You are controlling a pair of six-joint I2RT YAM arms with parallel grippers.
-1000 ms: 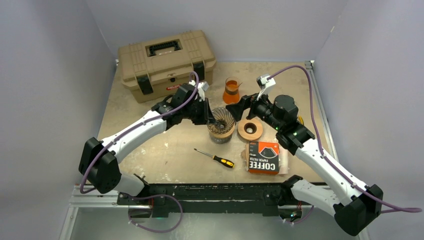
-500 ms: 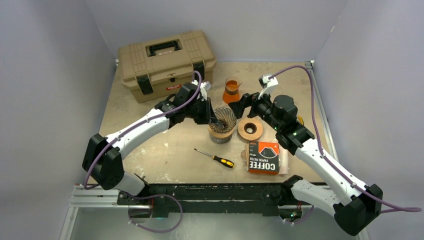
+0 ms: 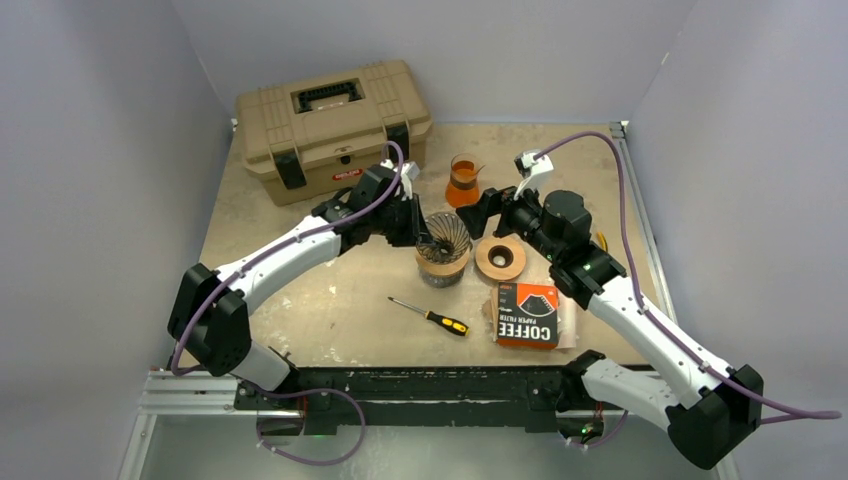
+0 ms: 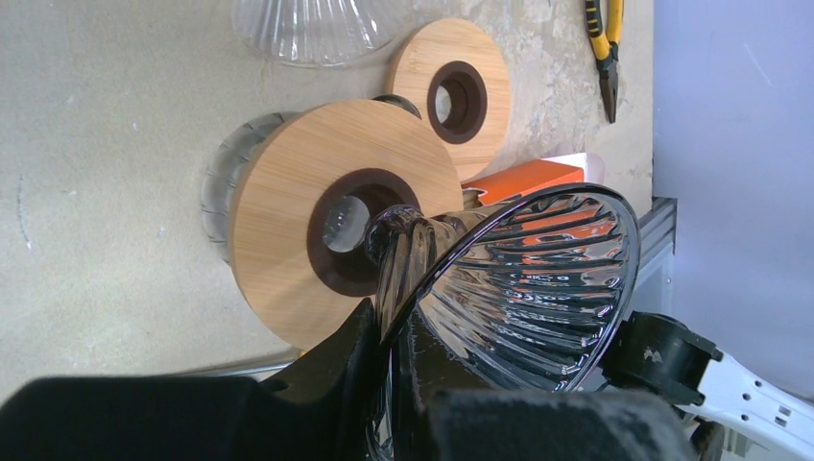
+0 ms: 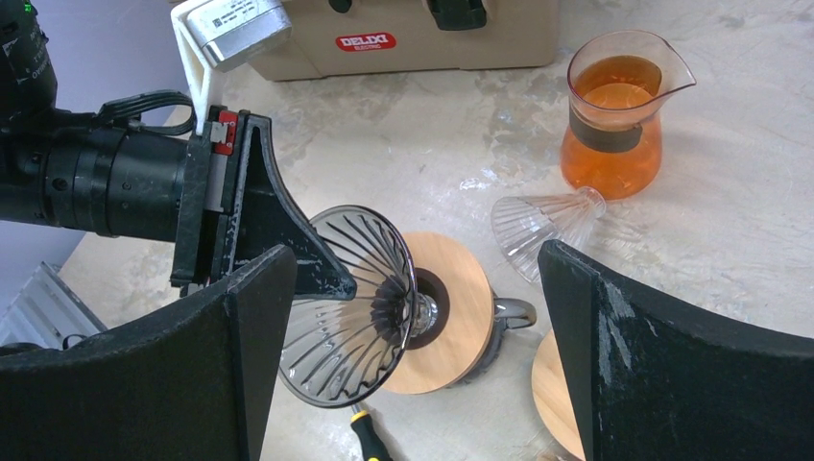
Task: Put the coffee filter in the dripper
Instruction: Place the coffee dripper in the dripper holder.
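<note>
Dripper (image 4: 538,279) tilted, rim pinched in left gripper (image 4: 389,336) — right gripper (image 5: 415,257) spread

White arm links (image 3: 285,252) w/ blk joints (image 3: 215,335), purple cables (image 3: 626,215), white wrist cams (image 3: 530,165)

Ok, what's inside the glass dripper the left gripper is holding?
Only bare ribbed glass shows inside the dripper; no paper filter. The left gripper, shut on its rim, covers the near strip of wall, so that part can't be checked.
</note>
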